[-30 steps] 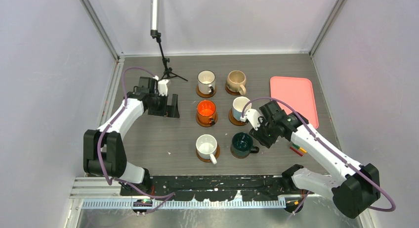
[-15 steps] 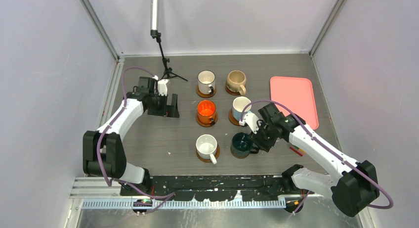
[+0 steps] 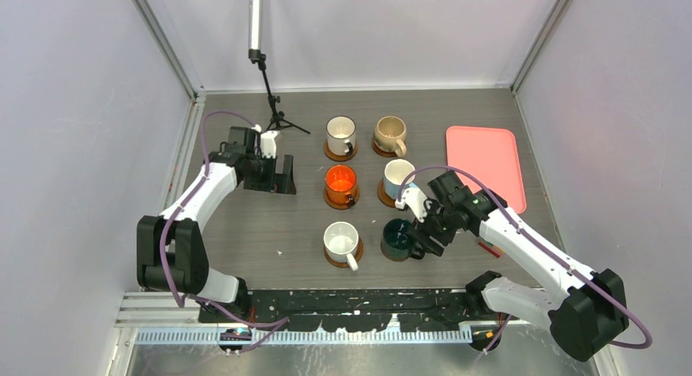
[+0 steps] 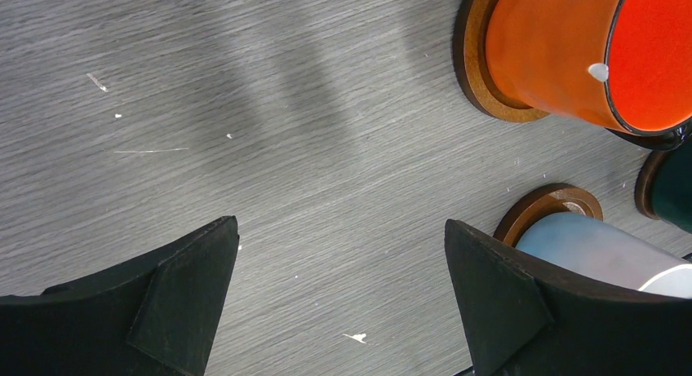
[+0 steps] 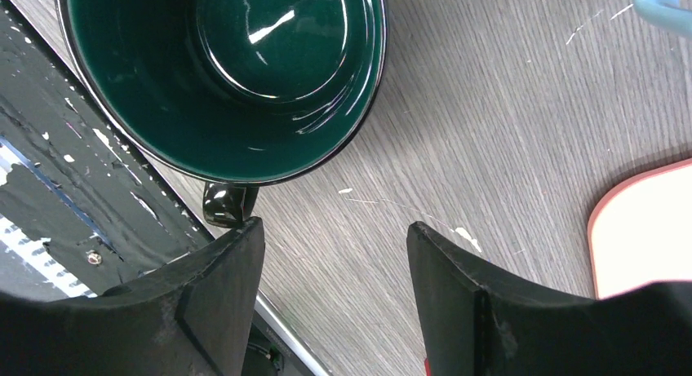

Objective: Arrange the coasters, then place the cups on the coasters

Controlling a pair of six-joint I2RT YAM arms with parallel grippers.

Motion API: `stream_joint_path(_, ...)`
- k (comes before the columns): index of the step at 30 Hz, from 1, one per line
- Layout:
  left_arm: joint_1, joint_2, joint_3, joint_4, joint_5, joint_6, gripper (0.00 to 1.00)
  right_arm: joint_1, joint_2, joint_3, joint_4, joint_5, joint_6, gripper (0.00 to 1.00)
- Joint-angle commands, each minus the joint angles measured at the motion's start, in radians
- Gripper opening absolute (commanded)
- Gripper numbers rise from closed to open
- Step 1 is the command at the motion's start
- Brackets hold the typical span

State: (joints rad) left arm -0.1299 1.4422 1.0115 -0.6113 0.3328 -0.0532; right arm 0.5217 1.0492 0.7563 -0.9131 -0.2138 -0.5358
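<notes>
We find no readable text, labels, brands, nos. or signs in any of the three views.

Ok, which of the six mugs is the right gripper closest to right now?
The dark green mug, nearest the arm bases in the right-hand column. Its handle sits just beside the open right gripper; no other mug is that close.
</notes>
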Motion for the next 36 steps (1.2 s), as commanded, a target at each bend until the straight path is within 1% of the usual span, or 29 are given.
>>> stream_joint_path(1,-0.004,-0.013,0.033,-0.003,0.002,-0.01,1.0,0.007,-0.011,0.003,0.006,-0.041,0.012,0.71)
stream_joint_path(7,-0.004,-0.007,0.036,-0.001,0.003,-0.007,1.0,0.023,-0.013,0.002,0.022,-0.053,0.035,0.81)
stream_joint_path(11,-0.004,-0.002,0.039,0.001,0.003,-0.007,1.0,0.025,-0.022,0.009,0.026,-0.053,0.052,0.82)
stream_joint_path(14,-0.004,0.002,0.042,0.0,0.005,-0.005,1.0,0.022,-0.021,0.031,-0.007,-0.012,0.048,0.82)
stream_joint_path(17,-0.004,0.008,0.048,0.0,0.007,-0.001,1.0,-0.04,-0.047,0.059,-0.065,-0.012,-0.019,0.82)
stream_joint_path(19,-0.004,0.012,0.053,-0.003,0.008,0.004,1.0,-0.126,-0.053,0.088,-0.101,-0.033,-0.088,0.8)
stream_joint_path(20,-0.004,0.016,0.056,-0.003,0.009,0.006,1.0,-0.171,-0.042,0.107,-0.113,-0.044,-0.118,0.77)
stream_joint_path(23,-0.004,0.031,0.069,-0.003,0.017,0.009,1.0,-0.271,0.038,0.189,-0.126,-0.079,-0.151,0.65)
stream_joint_path(25,-0.004,0.041,0.078,0.0,0.02,0.008,1.0,-0.307,0.109,0.234,-0.103,-0.075,-0.15,0.59)
stream_joint_path(30,-0.004,0.056,0.096,0.001,0.023,0.004,1.0,-0.33,0.284,0.337,0.055,-0.016,-0.074,0.55)
stream_joint_path(36,-0.004,0.057,0.099,0.002,0.02,0.005,1.0,-0.333,0.458,0.468,0.134,0.046,-0.038,0.47)
